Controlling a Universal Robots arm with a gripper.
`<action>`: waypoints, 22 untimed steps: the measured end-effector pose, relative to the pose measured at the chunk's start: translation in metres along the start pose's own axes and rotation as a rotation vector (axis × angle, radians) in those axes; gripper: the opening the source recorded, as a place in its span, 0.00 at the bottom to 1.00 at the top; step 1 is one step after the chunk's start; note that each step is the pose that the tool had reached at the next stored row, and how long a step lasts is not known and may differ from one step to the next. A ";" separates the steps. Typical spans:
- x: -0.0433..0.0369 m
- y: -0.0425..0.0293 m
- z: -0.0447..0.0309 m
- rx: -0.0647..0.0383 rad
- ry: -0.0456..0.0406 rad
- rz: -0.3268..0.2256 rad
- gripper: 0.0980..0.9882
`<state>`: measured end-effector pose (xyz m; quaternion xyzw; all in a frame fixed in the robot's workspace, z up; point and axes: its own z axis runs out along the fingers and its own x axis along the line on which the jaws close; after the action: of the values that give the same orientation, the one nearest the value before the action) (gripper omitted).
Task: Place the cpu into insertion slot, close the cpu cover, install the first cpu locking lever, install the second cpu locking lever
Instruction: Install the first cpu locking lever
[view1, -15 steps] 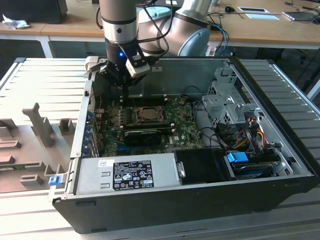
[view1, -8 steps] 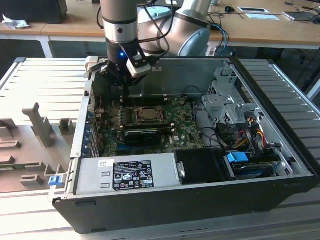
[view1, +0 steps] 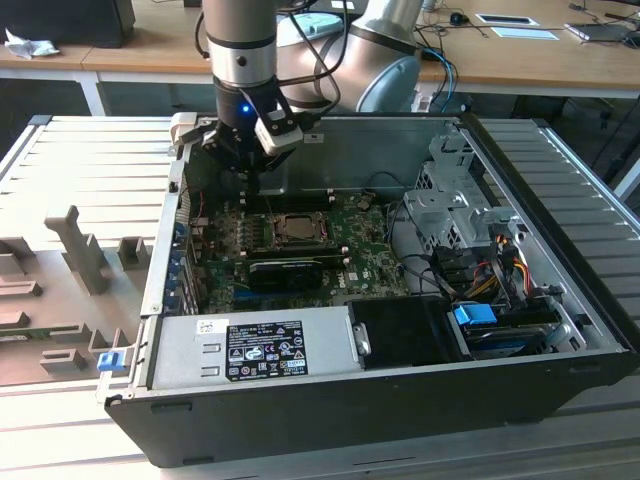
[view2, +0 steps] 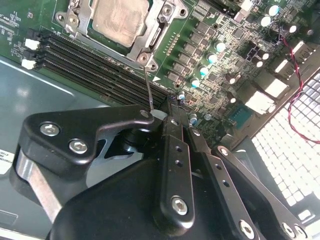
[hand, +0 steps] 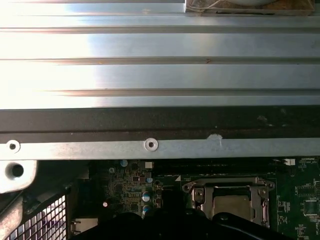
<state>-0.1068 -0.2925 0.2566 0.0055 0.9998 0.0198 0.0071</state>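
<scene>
The cpu (view2: 121, 17) lies flat in the insertion slot (hand: 196, 193) on the green board, and the silvery cpu cover (view2: 81, 20) is folded down around it. In the exterior view the cpu (view1: 293, 228) sits mid-board, with my gripper (view1: 256, 188) just behind it, near the case's back wall. In the second wrist view my gripper (view2: 170, 107) is shut. A thin wire locking lever (view2: 148, 87) rises from the socket's corner, and its tip ends at my fingertips. I cannot tell whether the tip is pinched or only touched.
Black memory slots (view2: 90, 65) run beside the socket. A long black card (view1: 285, 270) lies in front of it, then the power supply (view1: 255, 345). The drive cage (view1: 450, 200) and cables fill the exterior view's right. The case wall (hand: 160, 147) is close behind my gripper.
</scene>
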 end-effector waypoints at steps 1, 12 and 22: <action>-0.0002 0.0000 0.0000 0.000 0.0000 0.000 0.01; -0.0023 0.0000 0.0000 0.000 0.0000 0.000 0.01; -0.0060 0.0001 0.0002 0.000 -0.0001 0.000 0.01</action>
<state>-0.1009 -0.2924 0.2565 0.0055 0.9998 0.0199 0.0071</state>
